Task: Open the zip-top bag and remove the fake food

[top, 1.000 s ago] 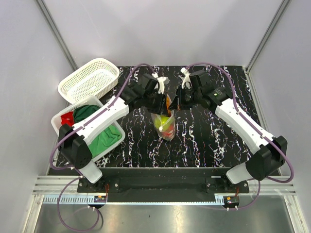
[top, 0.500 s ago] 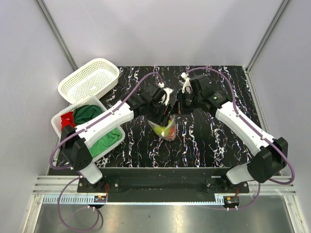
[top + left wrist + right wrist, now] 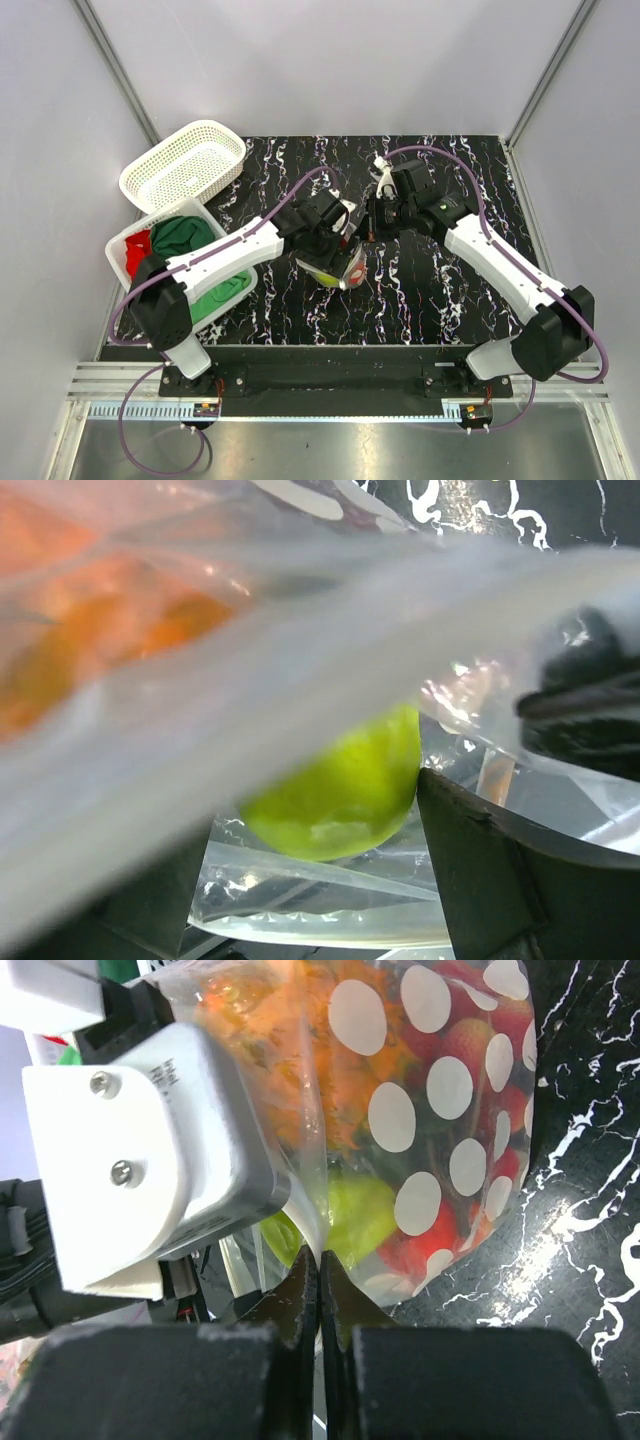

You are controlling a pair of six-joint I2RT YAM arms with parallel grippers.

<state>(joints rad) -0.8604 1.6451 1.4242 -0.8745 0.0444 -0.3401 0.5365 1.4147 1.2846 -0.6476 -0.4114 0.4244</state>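
At the far left, a white perforated basket [image 3: 185, 163] sits behind a bin [image 3: 120, 240] of green and red cloths. Toward the middle of the surface [image 3: 430, 290], the left gripper [image 3: 312, 802] has its fingers apart, and film of the zip-top bag [image 3: 450, 1110] is draped across them, with the fake food [image 3: 340, 785] inside. Just right of it, the right gripper [image 3: 320, 1260] is pinched together on the bag's edge.

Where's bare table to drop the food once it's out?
Bare tabletop lies right of the zip-top bag, between it and the right arm, and along the far edge beyond the bag. Crowded: the left side, with the cloth bin and white basket, and the centre where both arms meet.
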